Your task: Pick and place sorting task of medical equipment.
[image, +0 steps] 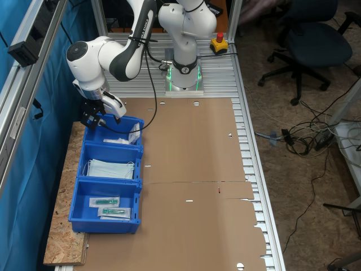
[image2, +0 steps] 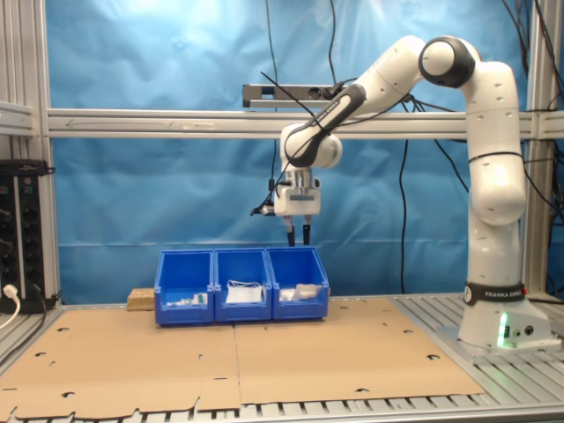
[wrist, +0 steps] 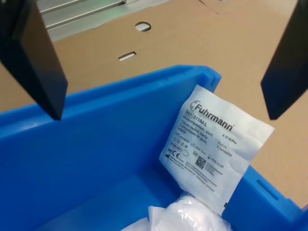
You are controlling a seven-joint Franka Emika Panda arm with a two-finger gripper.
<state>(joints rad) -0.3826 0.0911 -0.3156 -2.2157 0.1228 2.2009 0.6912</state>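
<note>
— How is the gripper [wrist: 159,67] standing?

— Spread wide. In the wrist view its two dark fingers [wrist: 36,57] sit far apart with nothing between them. In the second exterior view the gripper [image2: 298,235] hangs in the air above the bin row, fingers pointing down, clear of the rim.

— So it holds nothing?

— Nothing, and it touches nothing that I can see.

— Where is the white packet [wrist: 214,144]?

— In the end bin [image: 93,138], the compartment nearest the robot base [image: 183,79]. In the wrist view it leans upright against the bin's inner wall near a corner, its top edge poking above the rim, with grey print on its face. More crumpled white wrapping [wrist: 187,216] lies at its foot.

— And in the other views?

— In the first exterior view the white packet [image: 133,134] shows at the side of that bin nearer the cardboard sheet [image: 192,186]. In the second exterior view pale items [image2: 300,292] show in the same bin, at the second exterior view's right of the row.

— The other bins?

— The middle bin carries pale-blue face masks [image: 111,169]; the far bin has clear packets with green-tipped instruments [image: 110,206].
</note>
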